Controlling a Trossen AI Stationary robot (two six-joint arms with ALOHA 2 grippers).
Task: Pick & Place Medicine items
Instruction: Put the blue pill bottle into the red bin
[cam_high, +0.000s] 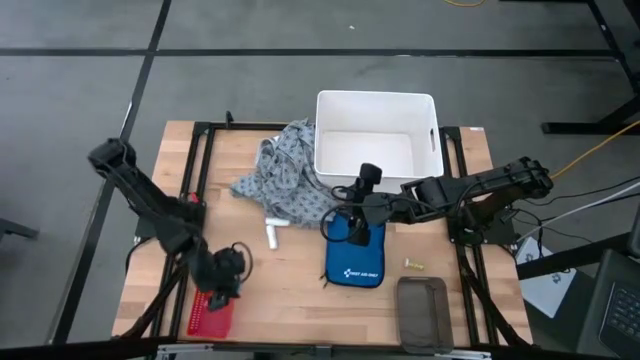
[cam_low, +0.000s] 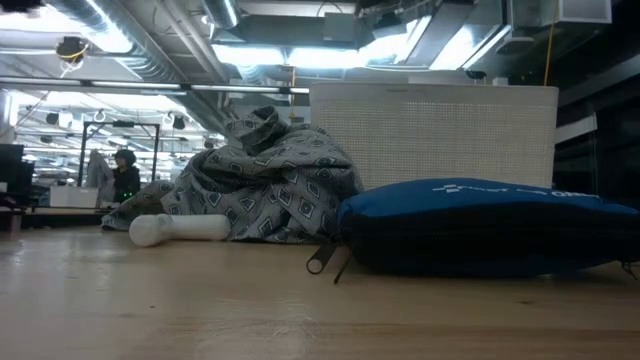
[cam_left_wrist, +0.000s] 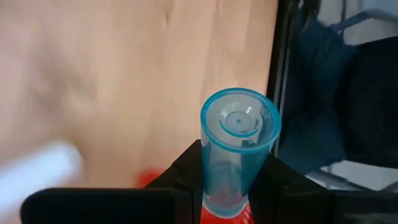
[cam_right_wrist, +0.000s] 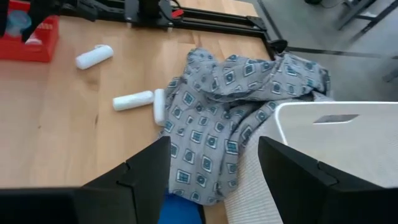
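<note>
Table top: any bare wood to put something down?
Free wood: between the red rack and blue zip pouch; also the left strip beside the grey patterned cloth. Crowded: cloth, white rolls, white bin, right gripper mid-table.

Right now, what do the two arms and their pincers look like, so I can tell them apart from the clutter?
Both arms are dark, almost black, built of jointed segments with bulky rounded joints. Black cables loop beside the left pincer and the right pincer. In its wrist view, the right pincer's fingers are broad, angular black slabs with flat faces. No markings show on either arm.
</note>
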